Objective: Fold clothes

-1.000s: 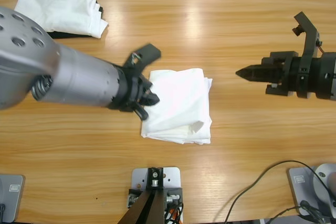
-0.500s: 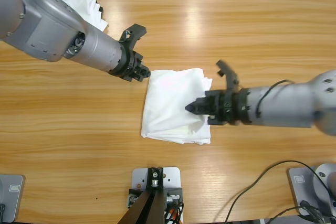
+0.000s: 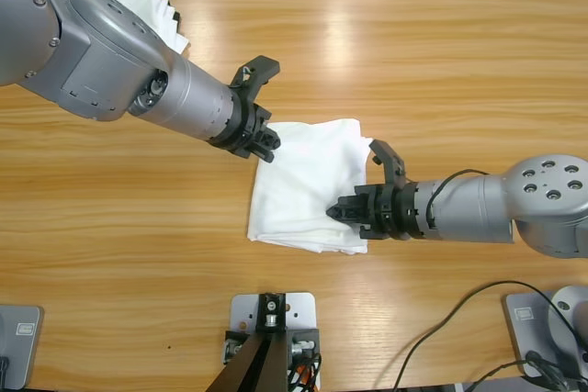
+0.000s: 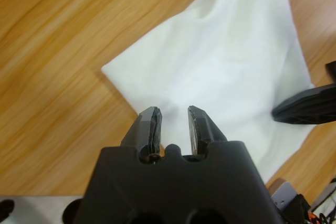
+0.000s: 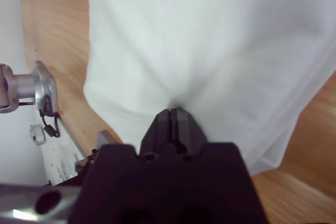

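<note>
The clothes, a white T-shirt point(image 3: 308, 181) folded into a rough square, lie mid-table. My left gripper point(image 3: 266, 140) hovers at its upper left corner; in the left wrist view that gripper point(image 4: 173, 121) is narrowly open with nothing between its jaws, and the shirt point(image 4: 231, 72) spreads out beyond them. My right gripper point(image 3: 344, 211) comes in from the right onto the shirt's lower right part. Seen in the right wrist view, the right gripper point(image 5: 170, 113) is shut, its tip pressed into the cloth point(image 5: 210, 40), which puckers around it.
A second heap of white cloth point(image 3: 152, 6) lies at the table's far left corner with a black garment point(image 3: 176, 16) peeking from under it. The right arm's black tip point(image 4: 304, 109) shows in the left wrist view. Bare wood surrounds the shirt.
The right gripper travelled from the table's right side onto the shirt, then slid down toward its lower right. The left gripper sank from the shirt's left edge to its upper left corner.
</note>
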Controlling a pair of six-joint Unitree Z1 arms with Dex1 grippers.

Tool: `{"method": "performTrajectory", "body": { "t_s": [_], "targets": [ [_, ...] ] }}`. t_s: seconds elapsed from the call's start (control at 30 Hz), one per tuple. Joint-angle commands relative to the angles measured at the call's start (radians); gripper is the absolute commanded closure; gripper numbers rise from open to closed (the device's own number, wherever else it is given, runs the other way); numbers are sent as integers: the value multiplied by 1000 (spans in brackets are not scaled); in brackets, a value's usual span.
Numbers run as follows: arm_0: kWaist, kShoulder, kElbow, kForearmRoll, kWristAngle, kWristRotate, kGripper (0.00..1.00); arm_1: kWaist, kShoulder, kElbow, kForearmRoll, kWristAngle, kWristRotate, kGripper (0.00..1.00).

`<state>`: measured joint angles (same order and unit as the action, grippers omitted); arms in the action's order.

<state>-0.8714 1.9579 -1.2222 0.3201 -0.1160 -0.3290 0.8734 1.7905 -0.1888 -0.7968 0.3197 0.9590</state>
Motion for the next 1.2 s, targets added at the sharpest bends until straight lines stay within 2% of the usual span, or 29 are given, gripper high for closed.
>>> {"method": "performTrajectory", "body": {
  "t_s": [0.03, 0.07, 0.2, 0.33, 0.43, 0.53, 0.63, 0.87, 1.0, 1.03, 1.07, 1.1, 1.13, 1.2],
  "targets": [
    [-66, 107, -28, 4, -23, -24, 930, 15, 78, 89, -55, -28, 17, 1000],
    [-72, 124, -42, 5, -24, -24, 1000, 15, 79, 104, -63, -33, 22, 1000],
    [-90, 171, -72, 14, -24, -35, 1000, 15, 50, 133, -68, -52, 69, 1000],
    [-94, 196, -69, 13, -24, -38, 1000, 15, -43, 132, 33, -48, 120, 1000],
    [-94, 202, -72, 13, -24, -39, 1000, 15, -126, 115, 249, -53, 139, 1000],
    [-93, 206, -71, 15, -22, -41, 1000, 22, -249, 12, 539, -92, 156, 1000],
    [-94, 211, -71, 17, -20, -44, 1000, 25, -306, -75, 757, -121, 156, 1000],
    [-93, 212, -67, 23, -19, -45, 1000, 25, -315, -126, 892, -170, 169, 1000],
    [-95, 102, -69, 31, -17, -45, 1000, 25, -572, -234, 1090, -261, 108, 1000],
    [-92, 34, -69, 57, -13, -44, 881, 25, -650, -298, 1163, -279, 79, 831],
    [-85, -38, -71, 85, -9, -42, 558, 25, -697, -361, 1238, -301, 59, 172],
    [-79, -122, -78, 129, 16, -42, 237, 25, -728, -412, 1294, -311, 48, 10],
    [-66, -194, -83, 163, 26, -43, 173, 25, -749, -464, 1349, -308, 38, 0],
    [-51, -325, -91, 244, 72, -46, 170, 25, -747, -543, 1422, -304, 13, 0]
  ]
}}
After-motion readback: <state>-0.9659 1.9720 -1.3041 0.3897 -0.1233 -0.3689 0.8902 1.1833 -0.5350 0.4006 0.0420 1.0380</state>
